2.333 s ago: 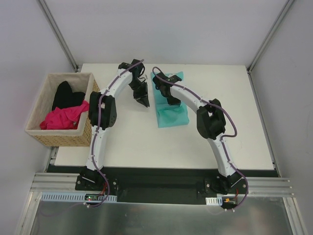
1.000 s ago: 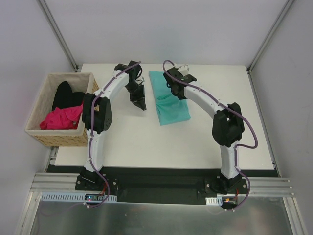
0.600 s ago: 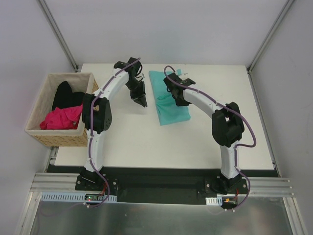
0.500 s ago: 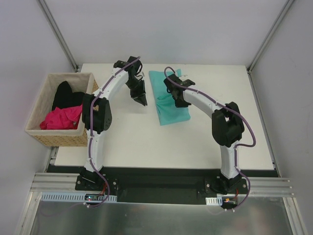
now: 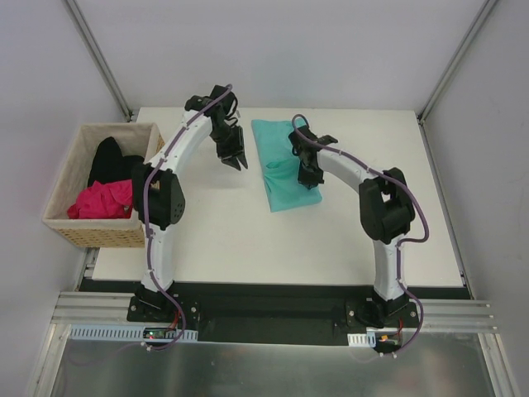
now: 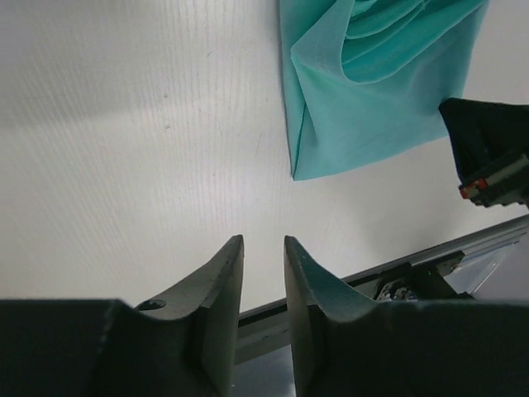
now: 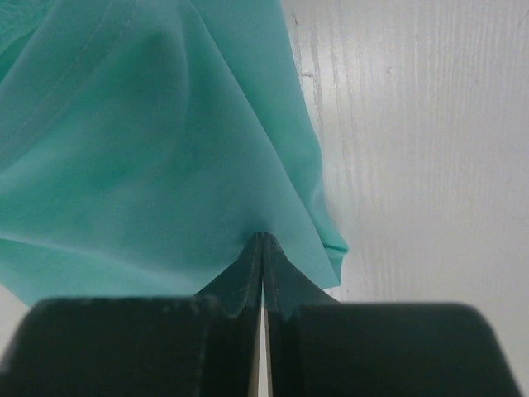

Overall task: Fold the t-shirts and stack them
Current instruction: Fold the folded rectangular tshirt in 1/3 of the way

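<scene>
The right gripper (image 7: 262,241) has its jaws shut with nothing between them, and the teal shirt (image 7: 124,149) lies just under their tips. The shirt lies folded toward the far side of the tabletop (image 5: 248,240), right of centre, with its middle rumpled and partly covered by the right arm. The left gripper (image 6: 263,244) hangs over bare tabletop just left of the shirt, jaws released with a narrow gap and nothing in it. In the left wrist view the frame's top edge cuts off part of the shirt. Left of the tabletop stands a basket (image 5: 116,230) holding a pink shirt (image 5: 103,201) and a black shirt (image 5: 111,161), both bunched, their shapes hard to make out.
</scene>
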You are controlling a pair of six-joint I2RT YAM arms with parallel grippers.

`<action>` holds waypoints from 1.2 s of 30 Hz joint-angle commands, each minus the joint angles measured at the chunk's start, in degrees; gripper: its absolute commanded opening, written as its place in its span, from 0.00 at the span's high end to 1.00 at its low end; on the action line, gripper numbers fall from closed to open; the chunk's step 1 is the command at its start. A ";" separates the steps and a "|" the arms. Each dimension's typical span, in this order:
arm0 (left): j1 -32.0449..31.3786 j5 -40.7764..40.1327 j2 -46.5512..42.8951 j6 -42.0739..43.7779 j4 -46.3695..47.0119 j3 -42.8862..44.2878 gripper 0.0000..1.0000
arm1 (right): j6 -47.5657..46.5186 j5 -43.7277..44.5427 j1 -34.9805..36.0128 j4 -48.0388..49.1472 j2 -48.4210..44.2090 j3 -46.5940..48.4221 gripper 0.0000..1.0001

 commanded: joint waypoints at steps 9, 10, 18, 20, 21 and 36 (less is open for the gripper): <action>0.85 -3.83 -10.45 2.23 -1.90 1.78 0.67 | 5.82 -8.70 -1.04 2.01 3.76 -3.46 1.00; 0.85 -4.01 -11.06 2.23 -1.90 1.25 0.67 | 6.52 -9.23 -1.04 2.27 3.58 -4.33 1.00; 0.85 -5.77 -14.93 2.84 -1.90 -4.29 0.69 | 10.04 -9.23 1.77 3.77 -2.04 -12.07 1.00; 0.85 -6.03 -15.37 2.93 -1.90 -5.08 0.69 | 10.66 -8.62 3.00 3.15 -2.92 -12.60 0.99; 0.85 -6.29 -15.81 3.10 -1.90 -5.26 0.69 | 10.92 -8.53 3.62 2.80 -3.62 -12.87 1.00; 0.85 -7.00 -17.13 3.81 -1.55 -6.23 0.71 | 16.63 -5.37 16.36 -1.68 -9.25 -17.96 1.00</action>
